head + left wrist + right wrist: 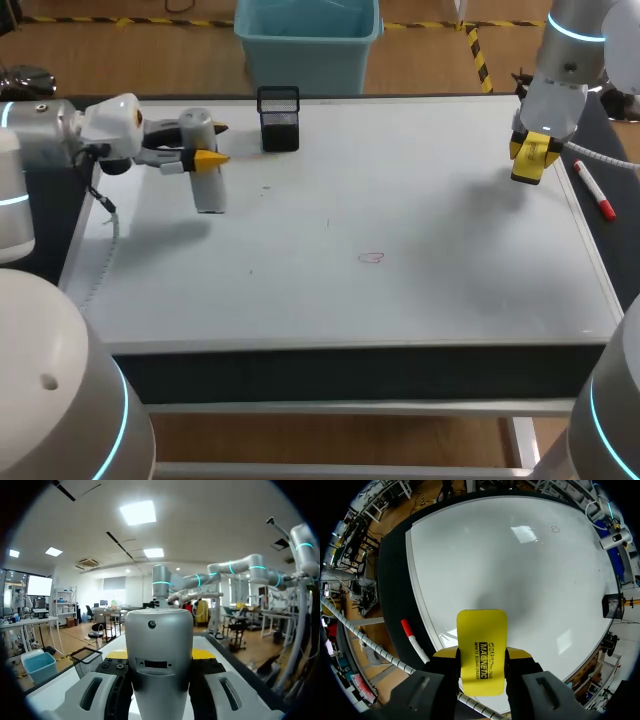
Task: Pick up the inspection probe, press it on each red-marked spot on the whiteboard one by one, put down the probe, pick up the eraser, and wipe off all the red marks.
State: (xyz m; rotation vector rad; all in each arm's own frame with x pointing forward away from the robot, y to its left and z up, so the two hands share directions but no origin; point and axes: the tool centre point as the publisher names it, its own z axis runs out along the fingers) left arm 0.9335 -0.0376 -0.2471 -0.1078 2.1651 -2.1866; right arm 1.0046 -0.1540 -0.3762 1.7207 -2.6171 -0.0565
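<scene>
Probe (208,190) count is one, a silver cylinder clamped between both fingers of the left gripper (212,143) at the whiteboard's (420,220) far left. One yellow eraser (481,650) is pinched from two sides by the right gripper (481,655) near the far right edge. One red mark (371,257) shows mid-board. One red-capped marker (593,190) lies beside the right edge, and one black mesh basket (279,120) stands at the far edge.

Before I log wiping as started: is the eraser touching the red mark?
Apart. In the head view the eraser hangs by the right edge of the board; the red mark lies bare mid-board.
</scene>
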